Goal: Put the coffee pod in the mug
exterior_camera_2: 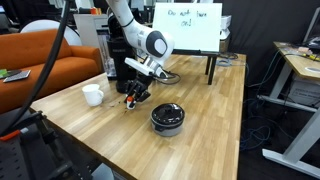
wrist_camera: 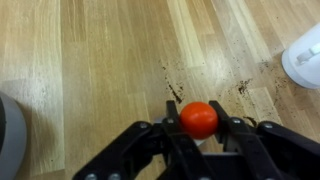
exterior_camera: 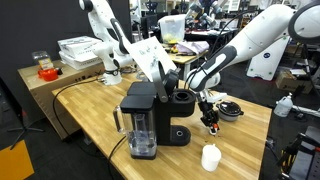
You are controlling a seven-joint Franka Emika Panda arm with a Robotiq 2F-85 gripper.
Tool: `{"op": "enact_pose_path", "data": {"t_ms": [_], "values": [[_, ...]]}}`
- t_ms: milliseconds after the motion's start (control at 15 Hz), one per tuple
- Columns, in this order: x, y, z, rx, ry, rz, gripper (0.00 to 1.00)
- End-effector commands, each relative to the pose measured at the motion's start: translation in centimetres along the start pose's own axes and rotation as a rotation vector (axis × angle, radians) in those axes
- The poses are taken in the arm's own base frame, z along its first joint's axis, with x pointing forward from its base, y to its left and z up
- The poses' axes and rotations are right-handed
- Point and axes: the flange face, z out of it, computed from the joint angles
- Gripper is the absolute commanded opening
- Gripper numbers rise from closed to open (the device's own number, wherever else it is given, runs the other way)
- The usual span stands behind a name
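In the wrist view my gripper (wrist_camera: 199,118) is shut on the coffee pod (wrist_camera: 199,118), whose orange-red top shows between the two black fingers above the wooden table. The white mug (wrist_camera: 304,58) is at the right edge of that view. In both exterior views the gripper (exterior_camera: 211,122) (exterior_camera_2: 134,97) hangs low over the table. The mug (exterior_camera: 210,157) (exterior_camera_2: 92,95) stands on the table a short way from the gripper. In the exterior views the pod (exterior_camera_2: 133,99) is only a small orange speck at the fingertips.
A black coffee machine (exterior_camera: 150,118) with a clear water tank stands on the wooden table (exterior_camera_2: 200,105). A black round dish with a lid (exterior_camera_2: 166,117) sits near the gripper. A whiteboard (exterior_camera_2: 186,27) stands at the table's far end. The table edge lies close to the mug.
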Motion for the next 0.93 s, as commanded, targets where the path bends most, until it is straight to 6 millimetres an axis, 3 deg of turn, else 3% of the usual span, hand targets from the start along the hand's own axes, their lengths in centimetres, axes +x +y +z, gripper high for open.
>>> {"op": "enact_pose_path", "data": {"t_ms": [0,267,533,867], "values": [[-0.8,-0.1,-1.4,-0.002,-0.009,-0.012,0.1],[-3.1,-1.3,-4.8,-0.023,0.045,-0.023,0.1],[-6.9,-2.3,-8.0,-0.049,0.085,-0.019,0.1],[-11.8,-2.5,-8.9,-0.085,0.118,0.015,0.1]]}}
